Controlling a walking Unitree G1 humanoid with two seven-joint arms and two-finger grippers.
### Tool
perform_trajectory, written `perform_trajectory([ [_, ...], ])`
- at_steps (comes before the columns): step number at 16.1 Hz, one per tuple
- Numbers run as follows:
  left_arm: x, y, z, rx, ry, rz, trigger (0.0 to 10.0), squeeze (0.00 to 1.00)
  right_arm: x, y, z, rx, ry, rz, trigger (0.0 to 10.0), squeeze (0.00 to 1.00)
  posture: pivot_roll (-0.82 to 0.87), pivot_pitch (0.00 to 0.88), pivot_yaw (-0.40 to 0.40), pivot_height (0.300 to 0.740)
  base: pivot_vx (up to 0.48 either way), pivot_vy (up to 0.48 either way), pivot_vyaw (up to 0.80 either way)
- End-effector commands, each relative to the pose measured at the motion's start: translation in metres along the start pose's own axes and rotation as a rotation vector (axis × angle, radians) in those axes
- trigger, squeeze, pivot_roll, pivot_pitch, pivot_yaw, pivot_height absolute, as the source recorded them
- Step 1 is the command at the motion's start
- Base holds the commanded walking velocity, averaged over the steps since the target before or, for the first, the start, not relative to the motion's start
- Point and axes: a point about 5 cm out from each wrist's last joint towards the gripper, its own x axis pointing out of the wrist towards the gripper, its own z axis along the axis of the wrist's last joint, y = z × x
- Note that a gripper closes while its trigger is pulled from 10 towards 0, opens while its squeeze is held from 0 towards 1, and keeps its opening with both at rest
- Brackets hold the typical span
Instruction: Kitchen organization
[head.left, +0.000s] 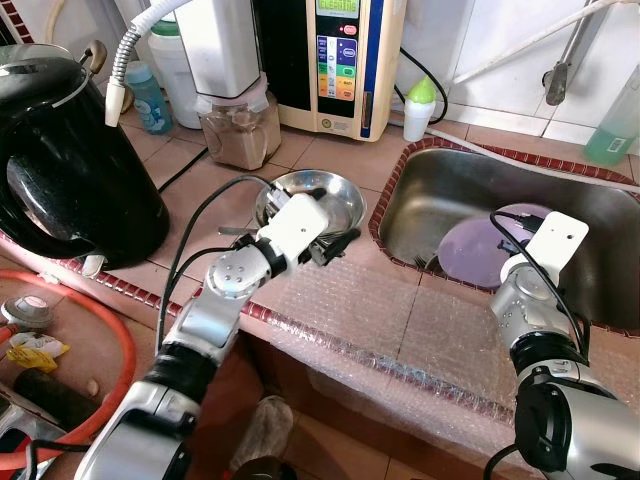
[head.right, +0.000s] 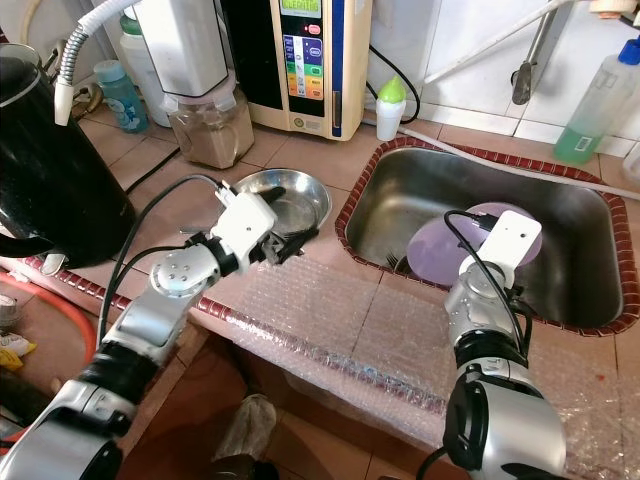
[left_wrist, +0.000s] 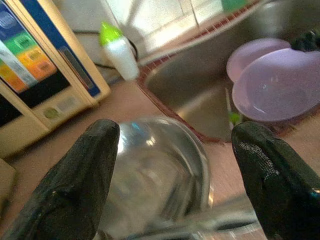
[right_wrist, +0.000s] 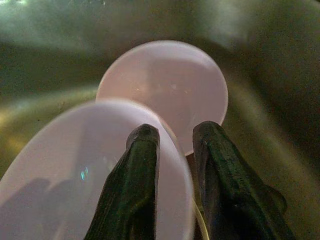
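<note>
A big black kettle (head.left: 75, 170) stands on the tiled surface (head.left: 190, 190), with a water machine (head.left: 335, 60) and a green-capped bottle (head.left: 420, 108) by the wall. Bubble wrap (head.left: 400, 330) covers the front edge. The left end effector (head.left: 335, 243) hangs spread wide at the near rim of a shiny metal bowl (head.left: 335, 200) beside the sink (head.left: 450, 180). In the sink lie two purple plates (right_wrist: 165, 85). The right end effector (right_wrist: 175, 150) is open around the rim of the nearer purple plate (right_wrist: 90, 165).

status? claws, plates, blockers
Left claw open over steel bowl. Right claw open around the nearer purple plate's rim in the sink. No blockers.
</note>
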Motion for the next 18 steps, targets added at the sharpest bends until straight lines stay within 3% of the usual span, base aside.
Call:
perform_trajectory([
  [1,-0.002,0.000,0.002,-0.003,0.011,-0.026,10.0,1.00,0.000,0.004,0.001,0.026,0.006,0.010,10.0,1.00,-0.01,0.000,0.050,0.740,0.000,0.000,0.00],
  [3,-0.005,0.003,-0.003,-0.002,0.051,-0.048,10.0,1.00,-0.001,0.008,-0.002,0.027,0.023,0.031,10.0,1.00,-0.02,0.000,0.054,0.740,0.000,0.000,0.00],
  [4,-0.006,0.009,-0.003,-0.006,0.058,-0.009,10.0,1.00,-0.002,0.010,-0.004,0.030,0.028,0.057,10.0,1.00,-0.02,0.000,0.056,0.740,0.000,0.000,0.00],
  [8,-0.014,0.043,0.008,-0.053,-0.017,0.308,10.0,1.00,-0.008,0.016,0.005,-0.053,-0.115,0.192,10.0,1.00,-0.02,0.000,0.056,0.740,0.000,0.000,0.00],
  [10,-0.021,0.053,0.009,-0.075,-0.038,0.408,10.0,1.00,-0.013,0.016,0.003,-0.075,-0.155,0.236,10.0,1.00,-0.03,0.000,0.055,0.740,0.000,0.000,0.00],
  [14,-0.038,0.066,0.003,-0.181,-0.059,0.655,10.0,1.00,-0.037,0.031,-0.008,-0.089,-0.195,0.359,10.0,1.00,-0.04,0.000,0.046,0.740,0.000,0.000,0.00],
  [18,-0.046,0.065,-0.003,-0.269,-0.074,0.756,10.0,1.00,-0.065,0.049,-0.011,-0.096,-0.235,0.519,10.0,1.00,-0.03,0.000,0.040,0.740,0.000,0.000,0.00],
])
